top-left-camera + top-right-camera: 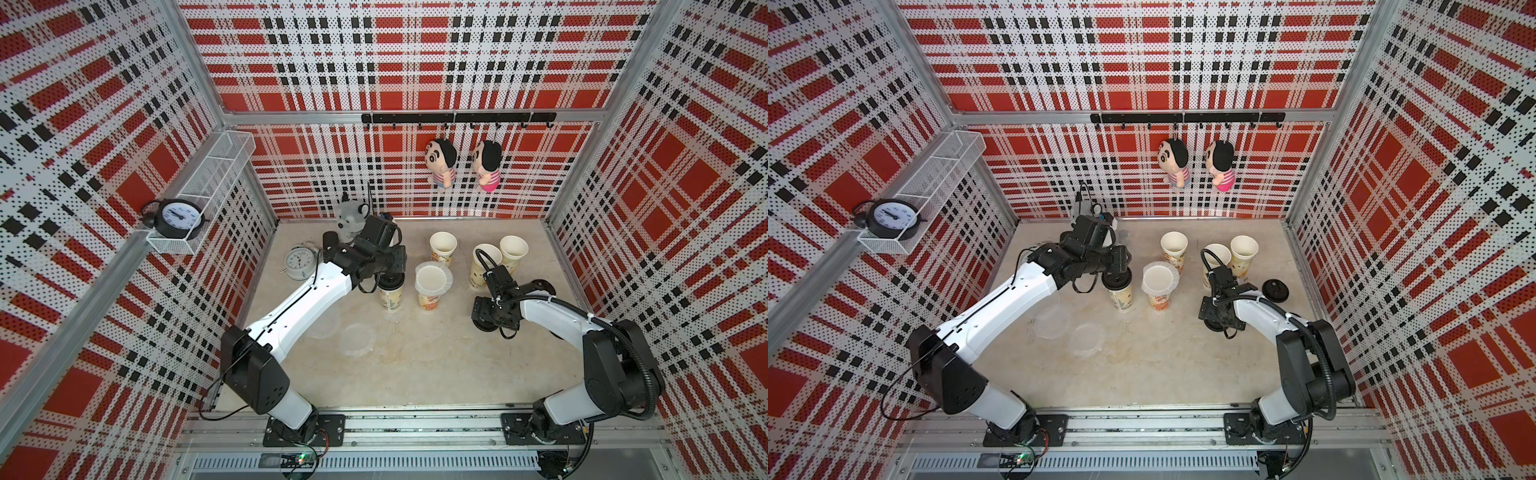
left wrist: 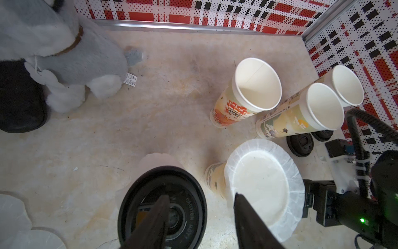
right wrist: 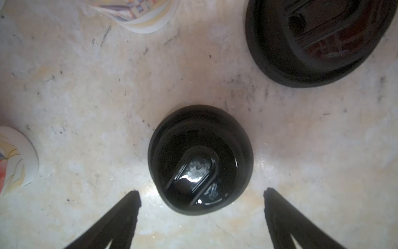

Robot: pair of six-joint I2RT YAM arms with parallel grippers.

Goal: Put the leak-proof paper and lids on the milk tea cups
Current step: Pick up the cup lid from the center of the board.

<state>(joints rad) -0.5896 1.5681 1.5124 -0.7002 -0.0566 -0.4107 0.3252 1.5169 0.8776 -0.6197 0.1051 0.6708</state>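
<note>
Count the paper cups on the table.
5 cups: one lidded, under the left tool; one film-covered beside it; one open behind that; two open near the right arm. None looks hidden.

Both top views look steeply down on the whole surface (nearly identical framing); wrist cameras hover close, facing downward.

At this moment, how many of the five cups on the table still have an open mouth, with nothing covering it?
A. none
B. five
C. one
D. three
D: three cups near the back wall stand open, while the fourth cup is covered by a paper sheet and the fifth cup by a black lid.
</note>
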